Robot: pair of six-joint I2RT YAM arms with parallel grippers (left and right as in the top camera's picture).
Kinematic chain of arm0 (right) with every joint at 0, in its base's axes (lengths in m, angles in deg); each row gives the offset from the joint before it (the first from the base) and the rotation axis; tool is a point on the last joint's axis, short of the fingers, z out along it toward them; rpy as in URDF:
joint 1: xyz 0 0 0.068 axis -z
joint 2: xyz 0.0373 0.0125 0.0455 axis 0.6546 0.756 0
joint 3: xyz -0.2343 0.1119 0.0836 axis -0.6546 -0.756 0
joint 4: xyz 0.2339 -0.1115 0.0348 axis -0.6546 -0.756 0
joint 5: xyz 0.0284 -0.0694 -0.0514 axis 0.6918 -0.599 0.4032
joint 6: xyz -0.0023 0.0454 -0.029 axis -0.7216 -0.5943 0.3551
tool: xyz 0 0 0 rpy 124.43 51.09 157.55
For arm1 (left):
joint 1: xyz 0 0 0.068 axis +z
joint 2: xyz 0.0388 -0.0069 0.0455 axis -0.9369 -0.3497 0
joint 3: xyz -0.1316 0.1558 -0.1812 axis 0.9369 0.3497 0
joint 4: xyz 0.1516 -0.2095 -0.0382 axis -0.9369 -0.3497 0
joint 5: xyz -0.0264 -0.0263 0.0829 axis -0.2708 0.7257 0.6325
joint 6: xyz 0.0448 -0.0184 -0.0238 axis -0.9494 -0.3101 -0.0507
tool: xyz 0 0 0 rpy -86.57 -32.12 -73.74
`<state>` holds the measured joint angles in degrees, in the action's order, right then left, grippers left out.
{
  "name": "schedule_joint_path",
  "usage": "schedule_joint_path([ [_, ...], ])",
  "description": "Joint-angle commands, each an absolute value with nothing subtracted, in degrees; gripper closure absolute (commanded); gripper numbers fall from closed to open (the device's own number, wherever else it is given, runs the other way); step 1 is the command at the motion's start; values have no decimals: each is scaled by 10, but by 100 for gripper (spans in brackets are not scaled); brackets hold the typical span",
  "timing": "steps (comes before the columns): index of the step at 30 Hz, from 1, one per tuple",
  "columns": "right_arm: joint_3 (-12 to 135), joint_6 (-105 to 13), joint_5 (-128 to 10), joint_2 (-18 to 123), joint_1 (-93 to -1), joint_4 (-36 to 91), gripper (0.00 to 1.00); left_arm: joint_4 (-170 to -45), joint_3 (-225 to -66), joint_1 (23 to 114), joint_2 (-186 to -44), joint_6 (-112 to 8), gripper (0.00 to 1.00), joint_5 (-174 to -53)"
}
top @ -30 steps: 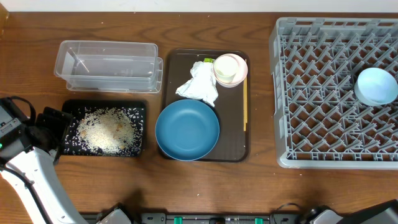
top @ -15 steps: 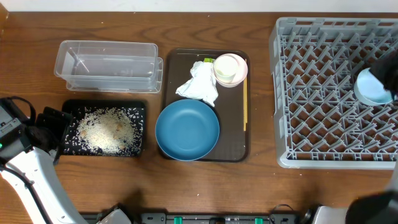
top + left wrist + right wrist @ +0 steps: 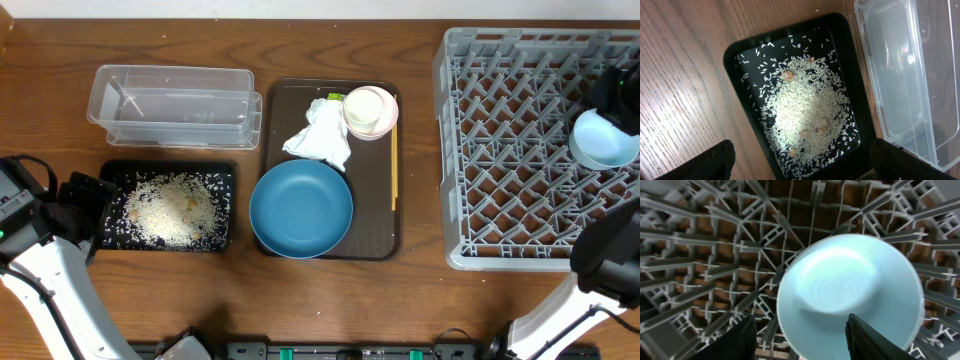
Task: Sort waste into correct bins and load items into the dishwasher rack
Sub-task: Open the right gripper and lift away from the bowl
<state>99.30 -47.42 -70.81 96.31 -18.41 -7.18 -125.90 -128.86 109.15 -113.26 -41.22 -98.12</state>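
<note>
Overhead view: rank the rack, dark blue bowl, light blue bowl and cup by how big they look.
1. rack
2. dark blue bowl
3. light blue bowl and cup: these look much alike, and the right arm partly hides the bowl, so they are left unranked.

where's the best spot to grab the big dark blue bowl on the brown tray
The dark blue bowl sits upright and open, likely too wide to span, with the napkin by its far rim; so pinch the near rim from above, one finger inside, one outside.
</note>
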Motion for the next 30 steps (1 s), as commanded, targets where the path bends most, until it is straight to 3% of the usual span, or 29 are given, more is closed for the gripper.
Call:
schedule_joint_path([
  [1, 1007, -464, -718, 976, -188, -73, 45, -1261, -1298, 1094, -1133, -407, 11, -982],
  [16, 1005, -464, -721, 1044, -224, -68, 51, -1261, -1298, 1094, -1133, -407, 11, -982],
  [22, 1005, -466, -747, 1044, -230, -73, 62, -1261, -1298, 1094, -1133, -407, 11, -982],
  [26, 1006, -465, -747, 1043, -230, -83, 73, -1261, -1298, 1094, -1133, -407, 11, -982],
  [30, 1007, -465, -747, 1037, -230, -91, 99, -1261, -1298, 1094, -1133, -407, 11, -982],
])
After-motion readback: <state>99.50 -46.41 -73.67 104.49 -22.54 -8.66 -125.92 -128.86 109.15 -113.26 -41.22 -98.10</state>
